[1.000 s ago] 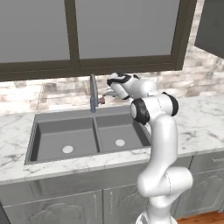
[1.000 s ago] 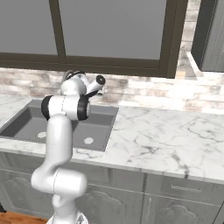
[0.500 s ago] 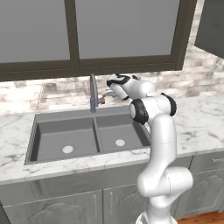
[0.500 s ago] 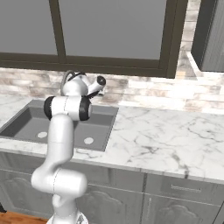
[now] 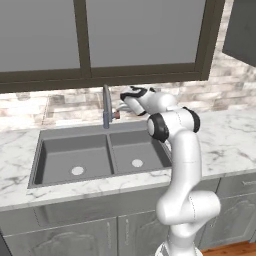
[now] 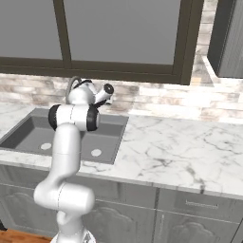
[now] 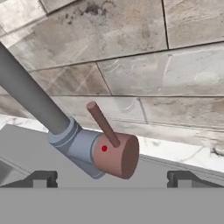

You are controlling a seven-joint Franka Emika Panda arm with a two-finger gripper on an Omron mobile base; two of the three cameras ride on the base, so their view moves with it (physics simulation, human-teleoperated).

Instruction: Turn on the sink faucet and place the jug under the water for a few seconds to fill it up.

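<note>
The faucet point(image 5: 106, 104) stands behind the divider of the dark grey double-bowl sink point(image 5: 60, 161), its slim spout rising in front of the tile wall. Its reddish-brown lever point(image 5: 116, 115) sticks out to the right of its base. My gripper point(image 5: 122, 107) hovers just right of that lever, open and holding nothing. In the hand view the lever's round cap point(image 7: 115, 155) and thin stick point(image 7: 102, 124) sit close ahead, centred between my wide-apart fingertips point(image 7: 42, 179), and the spout point(image 7: 27, 95) slants off to the upper left. The jug and the water are out of view.
Marble counter point(image 6: 180, 152) stretches right of the sink point(image 6: 28, 135). A stone-tile backsplash point(image 5: 65, 106) and a dark-framed window point(image 5: 85, 40) stand close behind the faucet. A dark wall cabinet point(image 6: 228, 38) hangs at the upper right.
The hand has edged slightly left toward the faucet lever. The jaws have stayed open.
</note>
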